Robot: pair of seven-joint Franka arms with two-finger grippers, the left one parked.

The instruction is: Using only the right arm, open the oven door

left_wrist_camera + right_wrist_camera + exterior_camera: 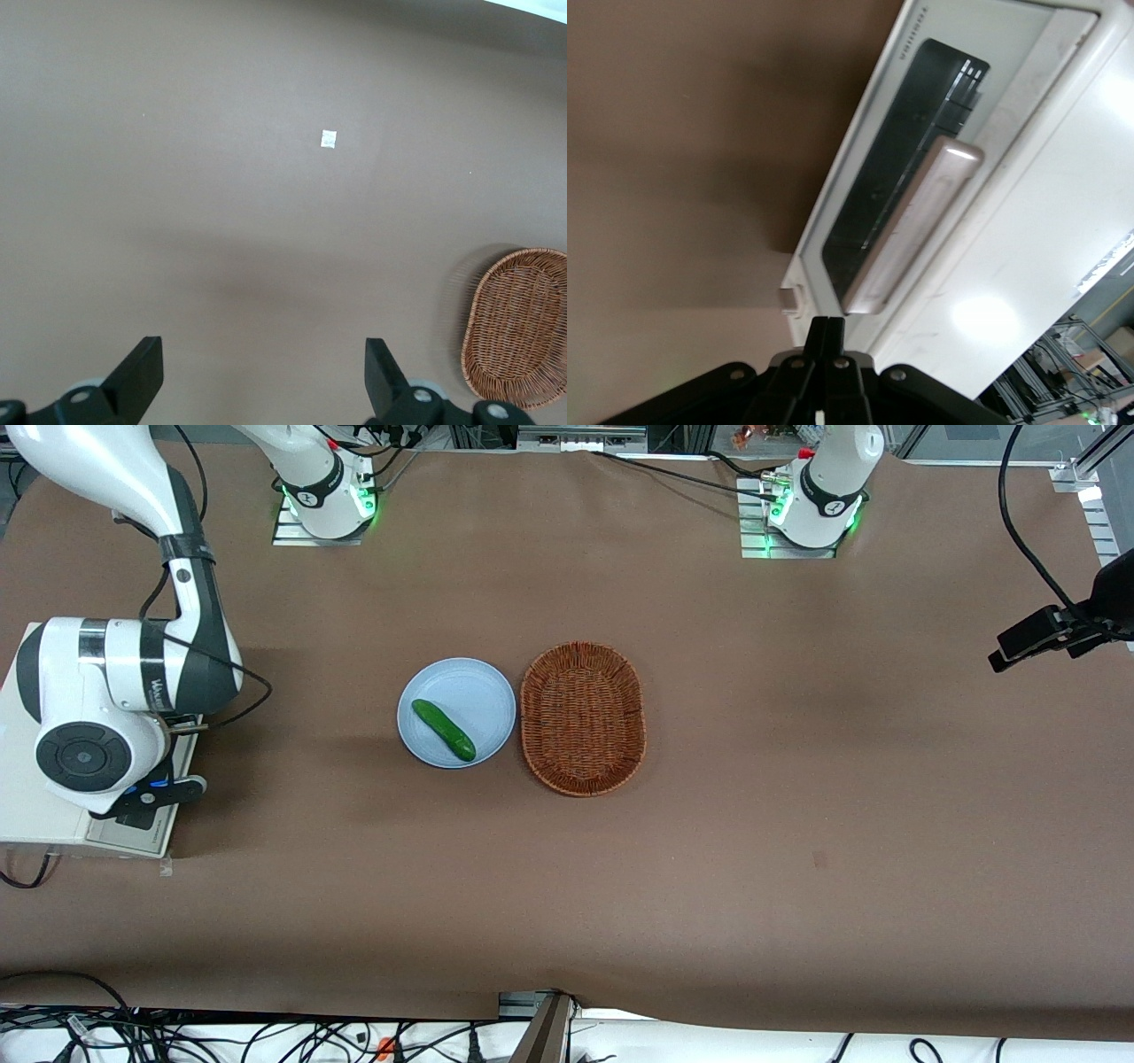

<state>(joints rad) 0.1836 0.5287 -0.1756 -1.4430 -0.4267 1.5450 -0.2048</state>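
The cream-white oven [35,815] stands at the working arm's end of the table, partly covered by the right arm [115,682]. My gripper [182,788] hangs over the oven's front edge. In the right wrist view the oven door [895,168] lies flush against the oven body [1028,266], its dark glass window and long silver bar handle [912,226] in plain sight. The gripper [827,324] is shut, fingers pressed together with nothing between them, just short of the handle's near end and apart from it.
A pale blue plate [483,691] with a green cucumber [443,729] sits mid-table, and a wicker basket [582,717] stands beside it. A small white tag [329,138] lies on the brown table cover. Cables run along the table's near edge.
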